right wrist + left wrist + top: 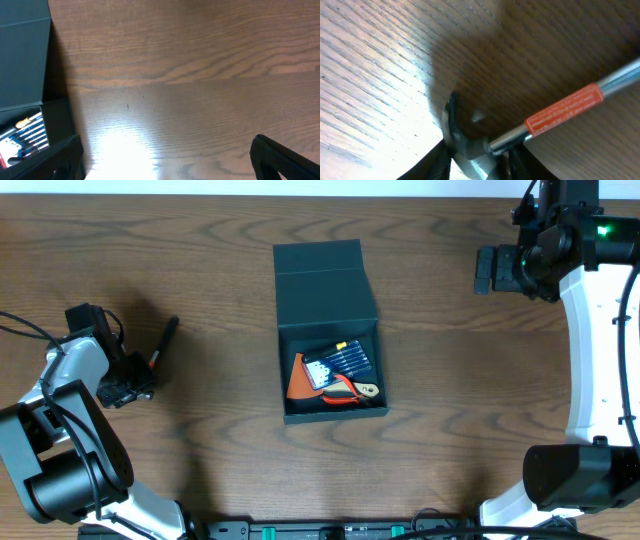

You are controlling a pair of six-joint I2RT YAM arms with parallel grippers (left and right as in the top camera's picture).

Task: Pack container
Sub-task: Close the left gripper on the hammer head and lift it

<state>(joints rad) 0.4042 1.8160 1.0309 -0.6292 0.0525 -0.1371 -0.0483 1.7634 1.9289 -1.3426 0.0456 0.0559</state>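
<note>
The dark teal container (282, 370) stands open mid-table, its flap lid (320, 268) folded back. Inside lie an orange tool, a set of small screwdrivers (340, 360) and orange-handled pliers (345, 395). A hammer (162, 343) with a black grip and an orange label lies at the left. My left gripper (132, 385) is closing on it; in the left wrist view the jaws (480, 162) close on the steel head below the orange-labelled shaft (565, 107). My right gripper (487, 270) is open and empty at the far right (167, 160), with the container (25, 60) at its left.
Bare brown wooden tabletop (480, 400) lies around the container. Black cables (25, 325) run by the left arm. The white right arm (600, 350) stands along the right edge.
</note>
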